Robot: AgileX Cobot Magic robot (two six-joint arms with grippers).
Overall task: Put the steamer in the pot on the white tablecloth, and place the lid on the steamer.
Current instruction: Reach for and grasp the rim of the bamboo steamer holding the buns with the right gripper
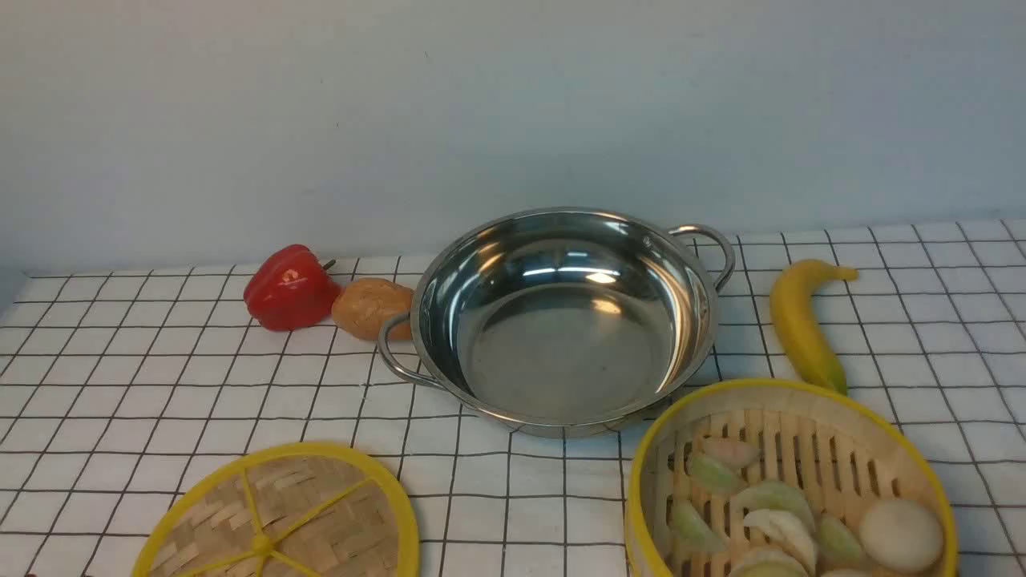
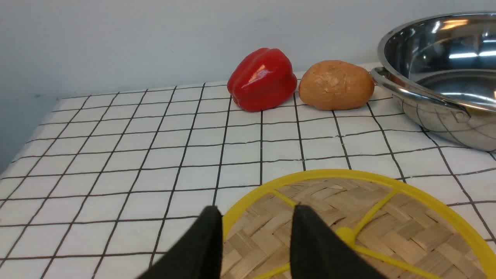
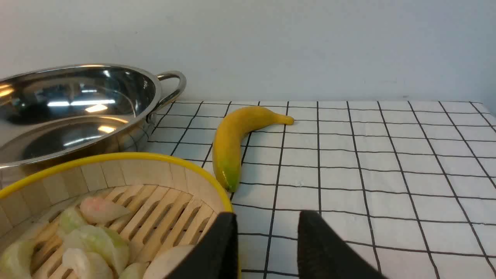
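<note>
while hovering with jaws apart and empty, left gripper (image 2: 256,211) by lid (image 2: 348,217), right gripper (image 3: 267,215) by steamer (image 3: 116,174), sits at step one: next calls for clamping steamer rim, lifting into pot (image 1: 561,336).

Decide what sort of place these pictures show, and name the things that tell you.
Probably a staged kitchen tabletop: a steel pot and bamboo steamer of dumplings on a checked tablecloth, against a bare wall.

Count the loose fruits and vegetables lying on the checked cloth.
3: a red pepper left of the pot, a brown potato between the two, and a banana right of the pot. More may lie outside the frames.
</note>
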